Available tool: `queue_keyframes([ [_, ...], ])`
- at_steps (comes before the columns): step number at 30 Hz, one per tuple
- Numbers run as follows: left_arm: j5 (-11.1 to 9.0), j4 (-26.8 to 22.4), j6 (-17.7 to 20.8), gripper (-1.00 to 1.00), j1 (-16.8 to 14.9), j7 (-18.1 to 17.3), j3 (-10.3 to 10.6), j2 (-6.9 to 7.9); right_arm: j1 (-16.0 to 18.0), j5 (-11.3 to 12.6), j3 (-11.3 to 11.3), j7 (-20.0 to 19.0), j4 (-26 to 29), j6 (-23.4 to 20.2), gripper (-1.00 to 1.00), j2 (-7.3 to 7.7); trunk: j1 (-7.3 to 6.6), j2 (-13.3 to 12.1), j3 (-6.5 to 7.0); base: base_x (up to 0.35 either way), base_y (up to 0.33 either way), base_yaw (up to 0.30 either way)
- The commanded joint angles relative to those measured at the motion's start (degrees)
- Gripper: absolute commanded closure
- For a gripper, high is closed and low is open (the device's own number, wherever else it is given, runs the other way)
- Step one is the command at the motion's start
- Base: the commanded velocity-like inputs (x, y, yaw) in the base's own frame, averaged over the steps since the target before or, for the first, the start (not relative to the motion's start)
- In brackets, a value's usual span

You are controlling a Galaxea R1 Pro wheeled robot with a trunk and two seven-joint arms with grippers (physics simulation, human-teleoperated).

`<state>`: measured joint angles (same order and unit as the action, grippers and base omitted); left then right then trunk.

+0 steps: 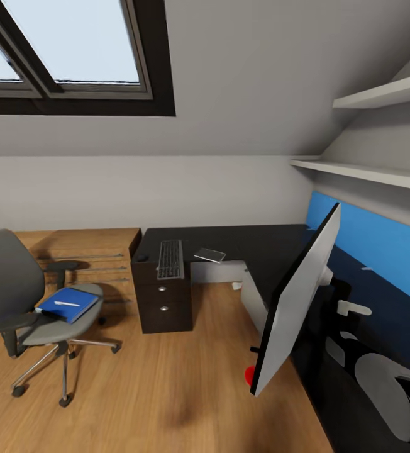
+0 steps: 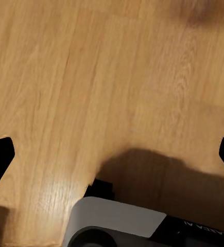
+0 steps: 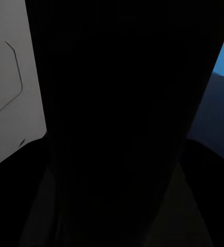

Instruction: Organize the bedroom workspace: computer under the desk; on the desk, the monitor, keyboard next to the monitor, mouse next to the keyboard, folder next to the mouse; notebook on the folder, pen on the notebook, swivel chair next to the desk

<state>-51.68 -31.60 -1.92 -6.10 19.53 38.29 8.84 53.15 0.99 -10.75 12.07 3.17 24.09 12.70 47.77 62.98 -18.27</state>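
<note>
Blue folder (image 1: 68, 304) with white pen (image 1: 65, 304) on swivel chair (image 1: 16, 286); keyboard (image 1: 170, 258) on black worktop (image 1: 261, 248); monitor (image 1: 296, 301) tilted; left end effector (image 2: 112, 154) wide open, empty; right unclear

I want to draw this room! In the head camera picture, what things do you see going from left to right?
Swivel chair → blue folder → drawer unit → keyboard → small grey flat thing → monitor.

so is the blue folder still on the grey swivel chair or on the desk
On the chair. The blue folder lies flat on the grey swivel chair seat, a white pen on top, apart from the black desk.
</note>
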Motion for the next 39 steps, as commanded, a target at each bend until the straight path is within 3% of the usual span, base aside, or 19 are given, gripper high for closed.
queue_keyframes([
  [1, -0.5, -0.1, -0.2, -1.0, -0.1, 0.4, 0.4, 0.1, 0.0, 1.0, -1.1, 0.1, -3.8, 0.4, 1.0, 0.02, -0.03, 0.0, -0.08, -0.309, -0.177, 0.0],
  [14, -0.7, 0.0, -0.3, -1.0, -0.1, 0.6, 0.1, 0.55, 0.0, 1.0, -1.1, 0.1, -3.8, 0.4, 1.0, 0.03, -0.03, 0.0, -0.08, -0.219, -0.26, 0.0],
  [25, -0.7, 3.1, -0.6, -1.0, -0.1, 0.8, -1.0, 0.76, 0.0, 0.9, -1.1, 0.1, -3.8, 0.3, 1.0, 0.04, -0.03, 0.0, -0.08, -0.043, -0.337, 0.0],
  [28, -0.8, 3.2, -2.0, -1.0, -0.1, 0.8, -1.0, 1.19, 0.0, 0.9, -1.1, 0.1, -3.8, 0.3, 1.0, 0.04, -0.03, 0.0, -0.08, 0.0, -0.346, 0.0],
  [32, -0.8, 4.7, -6.9, -1.0, -0.1, 0.9, -1.5, 1.48, 0.0, 0.9, -1.1, 0.1, -3.8, 0.3, 1.0, 0.04, -0.03, 0.0, -0.08, 0.0, -0.346, 0.0],
  [33, -0.8, 5.1, -7.8, -1.0, -0.1, 0.8, -4.5, 1.52, 0.0, 0.9, -1.1, 0.1, -3.8, 0.3, 1.0, 0.04, -0.03, 0.0, -0.08, 0.0, -0.283, 0.0],
  [36, -0.8, 5.3, -8.0, -1.0, -0.1, 0.8, -7.6, 1.52, 0.0, 0.9, -1.1, 0.1, -3.8, 0.3, 1.0, 0.04, -0.03, 0.0, -0.08, 0.0, -0.166, 0.0],
  [37, -0.8, 5.3, -8.1, -1.0, -0.1, 0.8, -9.7, 1.78, 0.0, 0.9, -1.1, 0.1, -3.8, 0.3, 1.0, 0.04, -0.03, 0.0, -0.08, 0.0, -0.064, 0.0],
  [38, -0.8, 5.3, -8.5, -1.0, -0.1, 0.8, -18.6, 2.82, 0.0, 0.9, -1.0, 0.1, -3.8, 0.3, 1.0, 0.04, -0.03, 0.0, -0.08, 0.0, -0.011, 0.0],
  [39, -0.8, 5.4, -9.1, -1.0, -0.1, 0.8, -20.2, 2.93, 0.0, 0.9, -1.0, 0.1, -3.8, 0.3, 1.0, 0.04, -0.03, 0.0, -0.08, 0.0, -0.007, 0.0],
])
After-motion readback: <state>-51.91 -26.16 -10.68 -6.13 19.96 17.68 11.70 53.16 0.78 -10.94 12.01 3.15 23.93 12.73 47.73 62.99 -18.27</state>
